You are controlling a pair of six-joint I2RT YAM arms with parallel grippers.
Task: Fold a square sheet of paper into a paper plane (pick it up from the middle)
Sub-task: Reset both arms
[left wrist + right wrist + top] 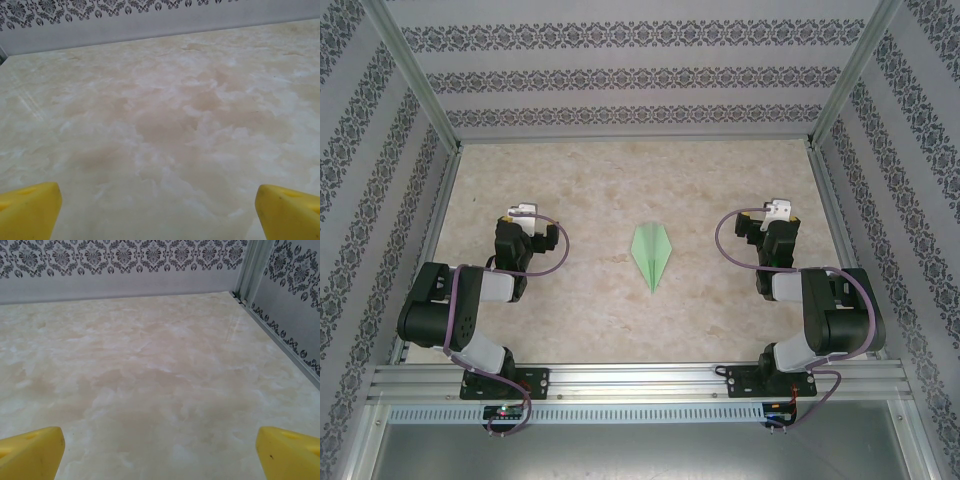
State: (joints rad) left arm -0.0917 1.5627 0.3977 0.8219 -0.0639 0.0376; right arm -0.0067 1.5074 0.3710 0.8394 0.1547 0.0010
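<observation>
While the paper plane (653, 255) lay on the table (580, 190), the left hand (160, 210) and right hand (160, 452) stood spread, empty. Their yellow fingertips (27, 210) were cut off at the frame edges.

I get bright, even light in all three views, seemingly from overhead; shadows on the surface (580, 190) are faint. Both wrist views look slightly soft, the yellow fingers (27, 212) (30, 452) at the bottom corners blurred.
</observation>
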